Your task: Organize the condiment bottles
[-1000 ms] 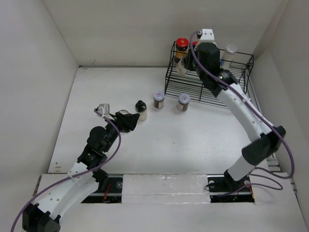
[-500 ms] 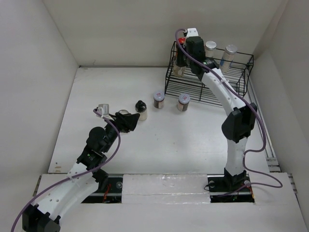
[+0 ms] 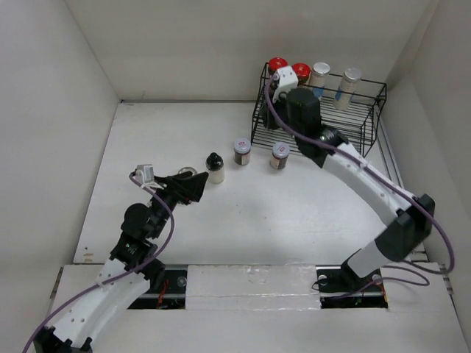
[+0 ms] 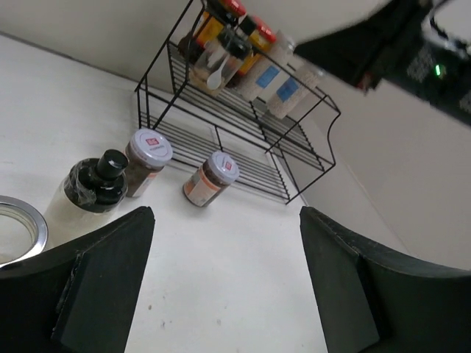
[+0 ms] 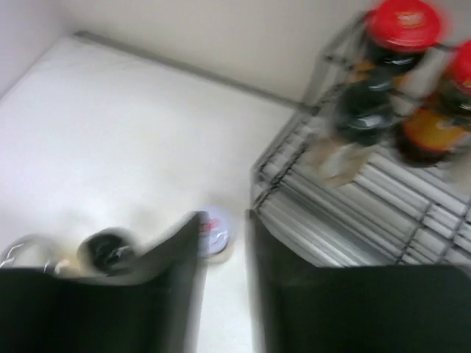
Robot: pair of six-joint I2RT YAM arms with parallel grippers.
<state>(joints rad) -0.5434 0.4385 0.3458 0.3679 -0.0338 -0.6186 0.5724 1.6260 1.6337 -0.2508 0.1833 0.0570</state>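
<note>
Right claw point(image 5: 223, 220) near rack point(image 3: 357, 121) corner, jar point(image 3: 280, 154) alongside

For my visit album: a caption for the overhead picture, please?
Red-capped bottles stand in the wire rack; spice jars wait on the table.

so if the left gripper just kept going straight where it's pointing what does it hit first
Likely the right-hand white-lidded jar before the rack, though depth is hard to judge.

Worktop point(image 3: 294, 213): white, matt, faintly scuffed.
Back wall point(image 3: 221, 51): plain white panel.
Left wall point(image 3: 44, 132), right wall point(image 3: 434, 110): white panels, boxing in the worktop.
Rack point(image 3: 353, 129): black wire, far right corner.
Light: even, shadows soft.
</note>
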